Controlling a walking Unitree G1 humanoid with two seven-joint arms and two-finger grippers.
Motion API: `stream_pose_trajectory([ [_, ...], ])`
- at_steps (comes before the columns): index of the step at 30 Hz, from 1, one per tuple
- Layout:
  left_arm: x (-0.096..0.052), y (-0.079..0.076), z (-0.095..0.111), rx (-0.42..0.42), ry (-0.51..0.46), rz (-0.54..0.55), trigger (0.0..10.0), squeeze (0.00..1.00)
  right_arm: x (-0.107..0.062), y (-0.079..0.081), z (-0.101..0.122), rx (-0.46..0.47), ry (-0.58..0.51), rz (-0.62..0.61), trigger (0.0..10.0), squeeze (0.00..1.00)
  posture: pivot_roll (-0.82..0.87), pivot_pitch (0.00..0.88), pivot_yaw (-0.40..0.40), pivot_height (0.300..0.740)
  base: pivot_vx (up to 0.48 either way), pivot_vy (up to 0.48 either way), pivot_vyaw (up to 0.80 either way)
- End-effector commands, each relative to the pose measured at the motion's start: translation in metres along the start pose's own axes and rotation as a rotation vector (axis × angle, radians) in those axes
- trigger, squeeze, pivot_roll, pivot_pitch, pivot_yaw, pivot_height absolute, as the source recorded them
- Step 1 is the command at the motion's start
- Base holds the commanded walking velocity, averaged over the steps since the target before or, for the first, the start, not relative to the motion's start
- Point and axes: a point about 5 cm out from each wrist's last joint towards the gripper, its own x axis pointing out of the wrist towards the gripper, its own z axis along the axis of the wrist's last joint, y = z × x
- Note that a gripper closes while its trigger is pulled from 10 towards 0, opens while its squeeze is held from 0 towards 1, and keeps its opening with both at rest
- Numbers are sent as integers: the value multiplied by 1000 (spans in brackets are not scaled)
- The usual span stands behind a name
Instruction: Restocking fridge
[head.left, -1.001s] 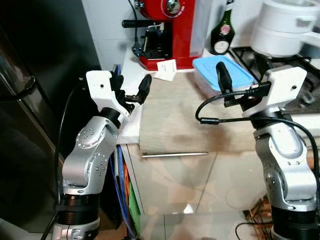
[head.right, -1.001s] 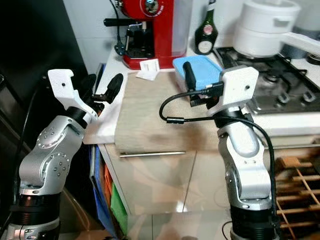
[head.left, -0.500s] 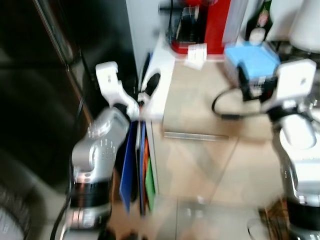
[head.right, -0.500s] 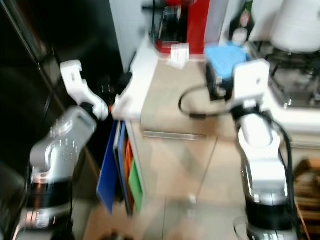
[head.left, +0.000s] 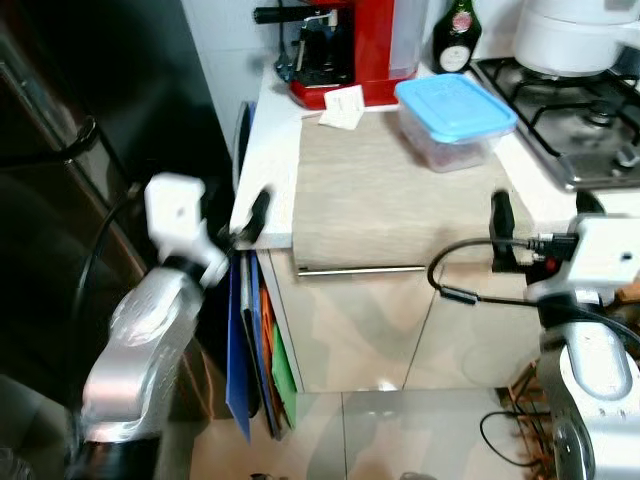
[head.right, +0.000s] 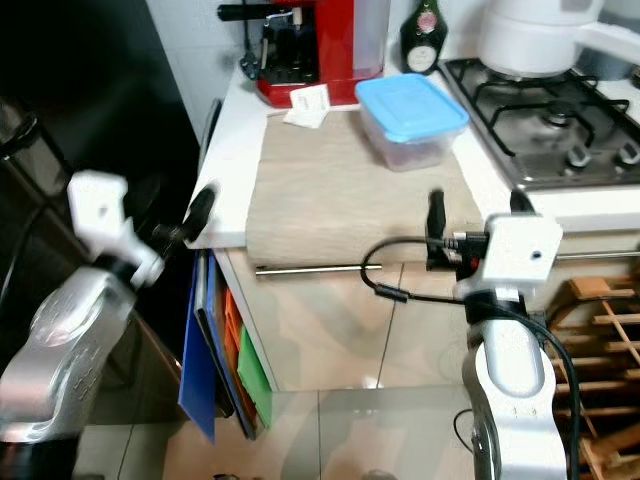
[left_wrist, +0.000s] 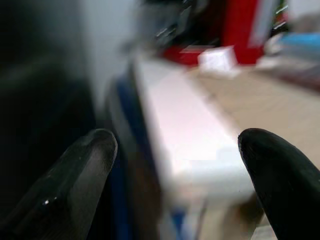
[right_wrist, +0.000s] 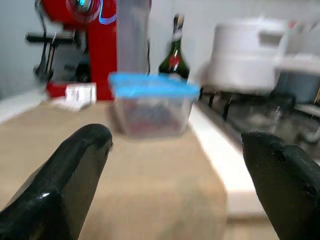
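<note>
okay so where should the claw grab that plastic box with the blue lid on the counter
Probably across the clear walls of the box, just under the blue lid, coming level from the counter's front edge. The lid overhangs and is wide and flat, so the straight sides below it give better purchase. The right claw, open, faces it.

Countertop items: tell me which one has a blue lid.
The clear plastic container on the beige mat. The white pot on the hob has a white lid, and the green bottle has none.
</note>
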Motion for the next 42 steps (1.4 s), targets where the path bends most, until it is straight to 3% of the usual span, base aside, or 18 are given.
stream_pose_trajectory([
  [1, -7, -3, 12, 19, -30, -23, 10000, 0, -4, 3, 7, 13, -15, 36, 10000, 0, -178, 16, 74, 740, 0, 0, 0],
  [3, -15, -8, 20, 0, -81, 0, 10000, 0, -9, 7, 9, -2, 0, 107, 10000, 0, -159, 29, 51, 740, 0, 0, 0],
  [6, 0, -22, 30, -22, -145, -40, 10000, 0, 2, 15, 12, -1, -21, 150, 10000, 0, -144, 21, 31, 740, 420, 0, 0],
  [11, 24, -30, 29, -81, -111, -43, 10000, 0, 17, 20, 19, 10, -64, 166, 10000, 0, -147, 10, 29, 740, 431, 0, 0],
  [15, 30, -40, 30, -132, -101, -87, 10000, 0, 24, 21, 23, 11, -81, 168, 10000, 0, -156, 6, 29, 740, 430, 0, 0],
  [19, 36, -39, 31, -144, -102, -82, 10000, 0, 26, 23, 23, 11, -83, 172, 10000, 0, -165, 3, 24, 740, 429, 0, 0],
  [27, 42, -40, 35, -107, -119, -84, 10000, 0, 31, 23, 19, 13, -72, 179, 10000, 0, -160, 0, 18, 740, 449, 0, 0],
  [34, 38, -50, 43, -77, -169, -163, 10000, 0, 34, 26, 19, 19, -84, 181, 10000, 0, -150, 0, 27, 740, 410, -159, 0],
  [42, 46, -43, 44, -38, -152, -113, 10000, 0, 37, 30, 18, 23, -97, 183, 10000, 0, -144, 1, 39, 740, 0, 0, 0],
])
